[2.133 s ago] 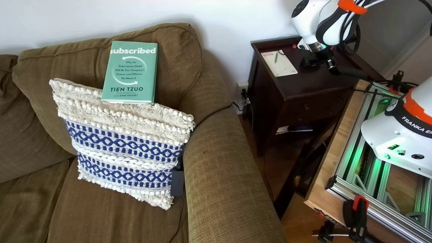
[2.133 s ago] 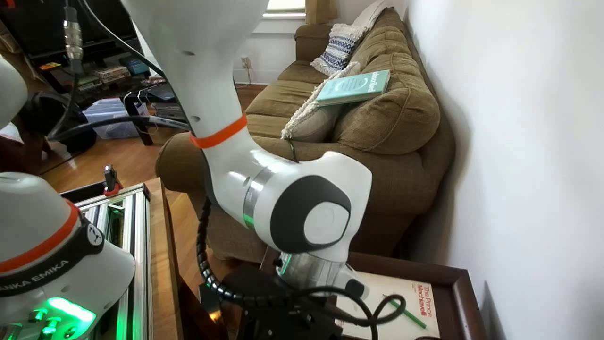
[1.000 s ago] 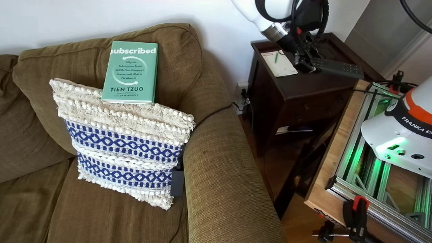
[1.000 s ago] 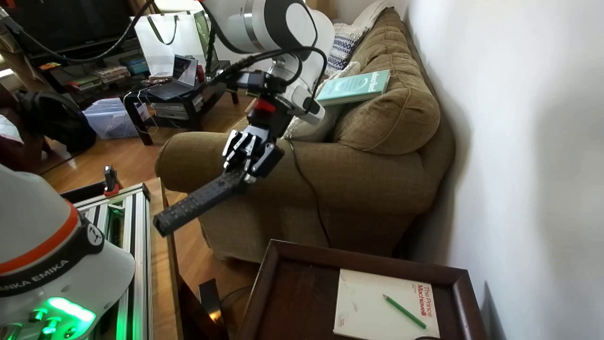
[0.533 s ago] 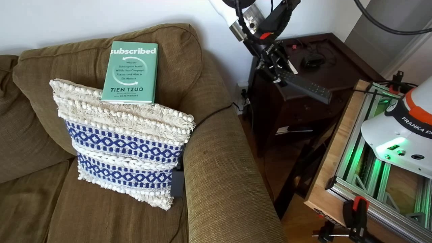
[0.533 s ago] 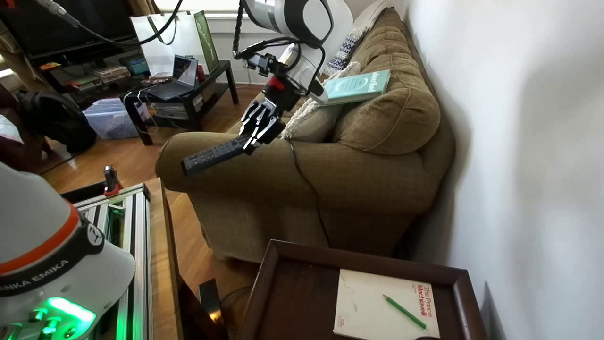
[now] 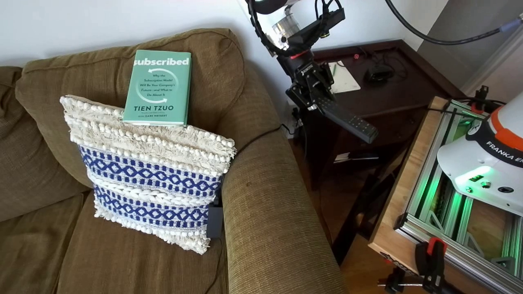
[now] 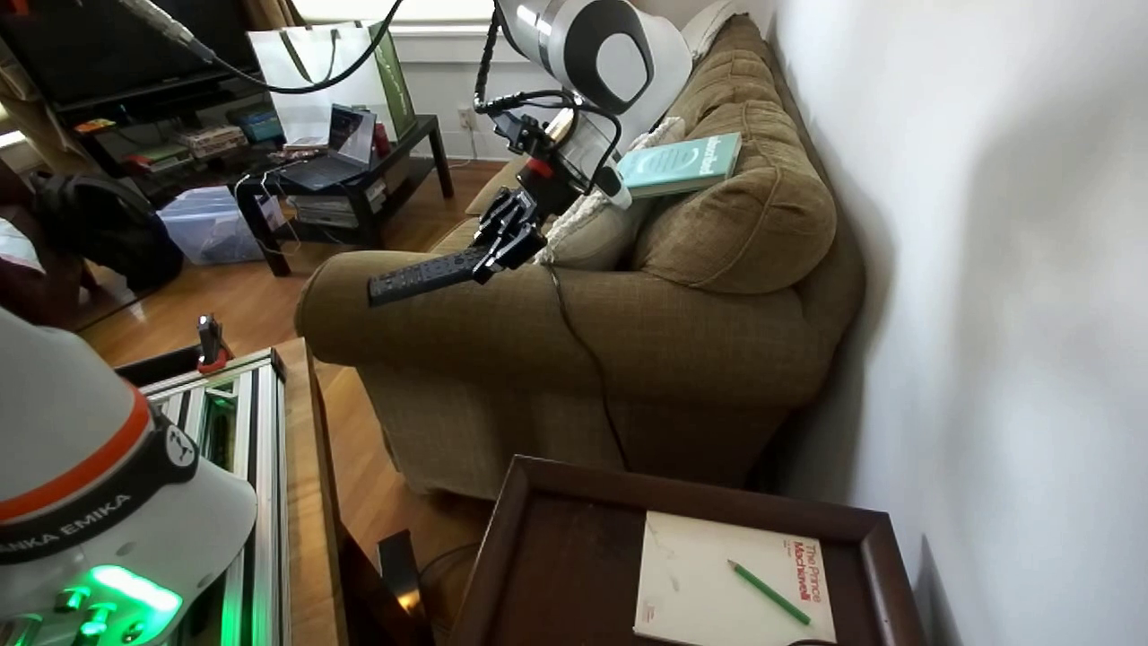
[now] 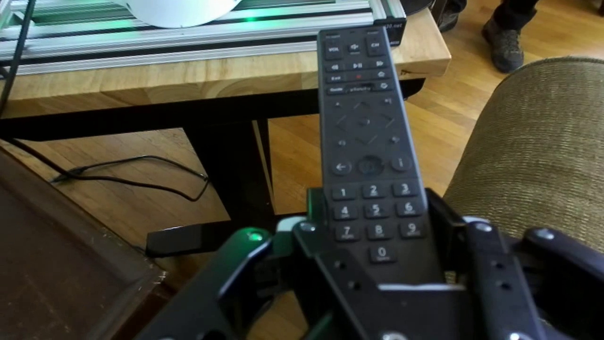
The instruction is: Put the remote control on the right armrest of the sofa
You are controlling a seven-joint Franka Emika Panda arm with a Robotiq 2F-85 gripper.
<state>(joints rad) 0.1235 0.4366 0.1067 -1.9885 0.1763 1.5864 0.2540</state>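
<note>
The remote control (image 7: 351, 124) is slim and black with small buttons. My gripper (image 9: 375, 208) is shut on its number-key end, one finger on each long side. The rest of the remote sticks out ahead, as the wrist view (image 9: 365, 127) shows. In an exterior view the gripper (image 7: 318, 104) holds it in the air between the right armrest (image 7: 269, 196) and the side table. In an exterior view the remote (image 8: 421, 276) overlaps the armrest (image 8: 628, 332). The sofa (image 7: 212, 69) is olive-brown. The armrest also shows in the wrist view (image 9: 542, 141), at the right.
A green book (image 7: 159, 87) leans on a fringed pillow (image 7: 151, 175) beside the armrest. A dark side table (image 8: 574, 547) bears a pale book (image 8: 708, 583) with a green pencil. A cable (image 8: 583, 350) crosses the armrest. The robot's wooden bench (image 7: 388, 228) stands opposite the armrest.
My gripper has risen from the side table and carried the remote towards the armrest. The remote has swung round a little on the way. The book, pillow and sofa have not moved.
</note>
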